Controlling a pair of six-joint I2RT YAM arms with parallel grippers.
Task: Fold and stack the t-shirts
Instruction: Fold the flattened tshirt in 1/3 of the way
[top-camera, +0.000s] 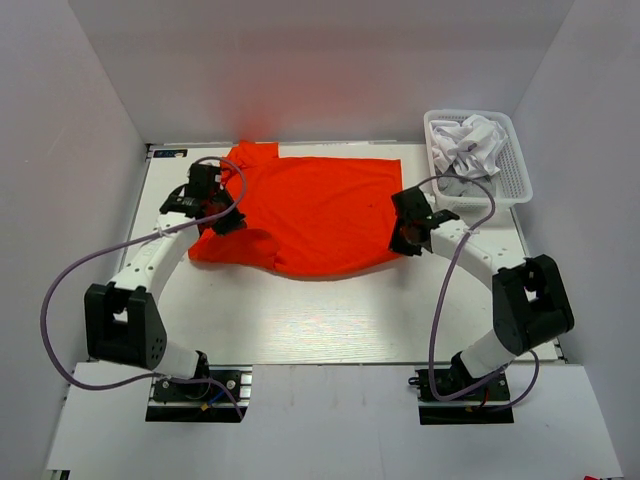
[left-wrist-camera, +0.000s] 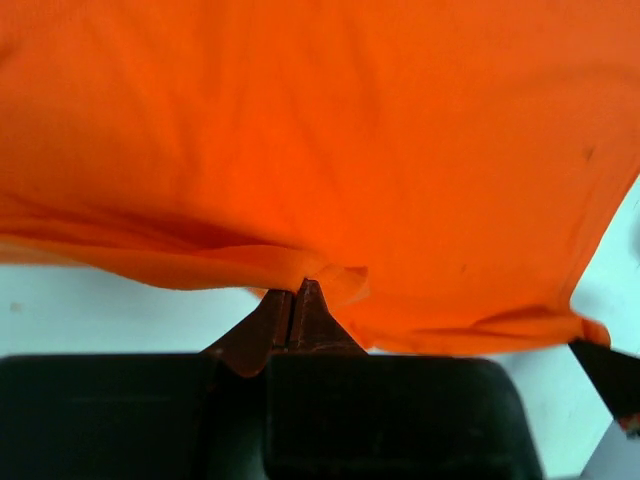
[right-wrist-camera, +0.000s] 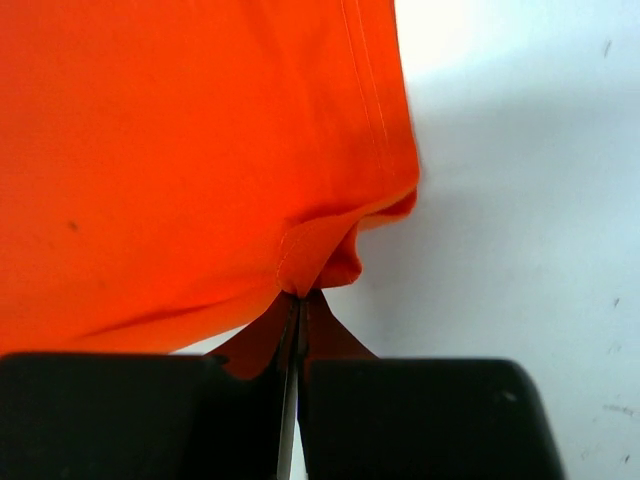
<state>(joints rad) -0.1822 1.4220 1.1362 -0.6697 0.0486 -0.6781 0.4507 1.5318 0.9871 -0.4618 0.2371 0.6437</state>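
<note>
Left gripper (left-wrist-camera: 297, 292) is clamped on a fold at the left edge of the orange-red t-shirt (top-camera: 310, 215); the right gripper (right-wrist-camera: 300, 297) pinches its right hem corner. The shirt lies spread on the table (top-camera: 330, 325), its left sleeve partly hidden. Crumpled white and grey shirts (top-camera: 468, 145) fill the far-right lattice basket (top-camera: 517, 180); their number is unclear.

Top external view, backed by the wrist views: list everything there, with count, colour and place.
orange t-shirt: one, bright orange-red, spread flat at mid-table between the arms
white and grey shirts: crumpled bundle, count unclear, inside the basket
basket: one, white lattice plastic, far right corner
table: one, white
cables: two, lilac, one looping beside each arm
arms: two, white and black, bases at the near edge
left fingers: shut on the orange t-shirt's left edge
right fingers: shut on its right edge
</note>
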